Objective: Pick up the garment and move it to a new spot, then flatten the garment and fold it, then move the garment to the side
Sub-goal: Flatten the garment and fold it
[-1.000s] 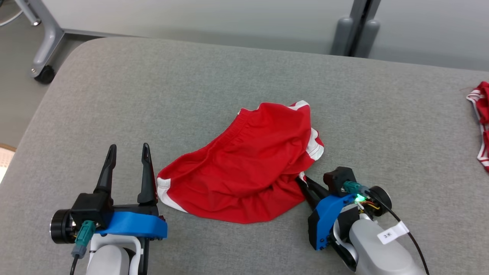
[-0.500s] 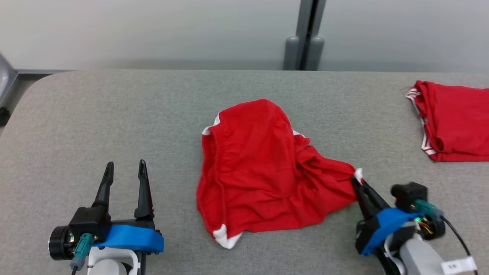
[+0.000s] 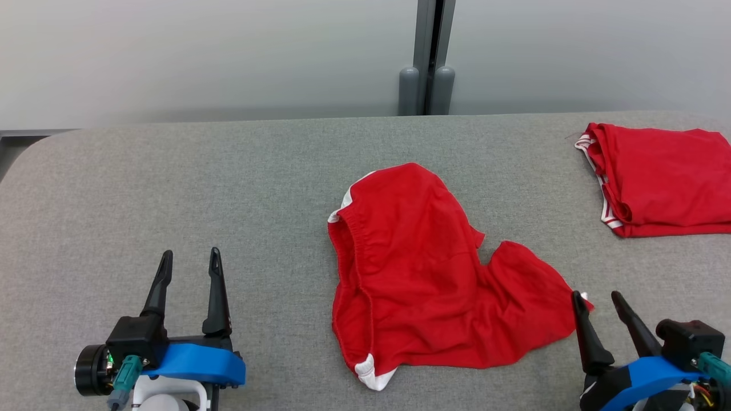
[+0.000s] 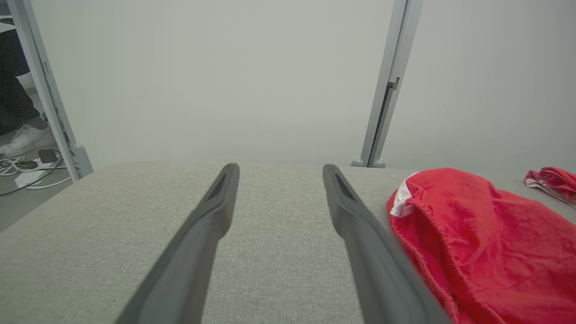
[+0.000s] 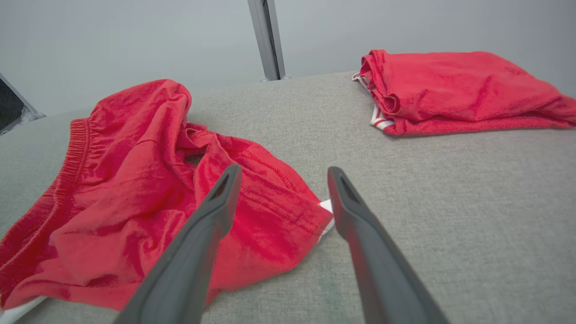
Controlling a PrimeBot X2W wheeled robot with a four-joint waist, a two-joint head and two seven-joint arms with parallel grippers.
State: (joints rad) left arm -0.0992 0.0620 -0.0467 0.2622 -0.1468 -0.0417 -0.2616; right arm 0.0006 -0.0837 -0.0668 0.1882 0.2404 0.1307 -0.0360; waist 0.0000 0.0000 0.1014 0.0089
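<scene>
From the head view, the red garment (image 3: pixel 422 274) lies crumpled in the middle of the grey tabletop (image 3: pixel 171 188), somewhat nearer the front edge than the back. Its elastic waistband faces left, one leg stretches out to the right, and a white-trimmed corner points at the front edge. The left pincer (image 3: pixel 191 253) sits near the front left corner with its two dark fingers apart and nothing between them, well clear of the cloth. The right pincer (image 3: pixel 595 295) is near the front right corner, fingers likewise apart, and the tip of the outstretched leg reaches just in between them without being clamped. A folded red garment (image 3: pixel 662 177) rests by the right edge, towards the back, and a grey post (image 3: pixel 427 57) rises behind the back edge against a pale wall (image 3: pixel 200 51). In the left wrist view, the left pincer (image 4: pixel 280 168) stands spread over bare tabletop (image 4: pixel 90 216); the garment (image 4: pixel 472 243) bulges just beside its right finger, apparently not touching it, though that finger hides the near edge of the cloth. Off the left edge a person's white shoe (image 4: pixel 24 139) and some cables (image 4: pixel 22 173) are on the floor. In the right wrist view, the right pincer (image 5: pixel 284 170) is agape above the garment (image 5: pixel 135 189), whose white hem corner lies flat on the tabletop (image 5: pixel 450 202) between the fingers; the folded red garment (image 5: pixel 459 90) lies well apart towards the back
</scene>
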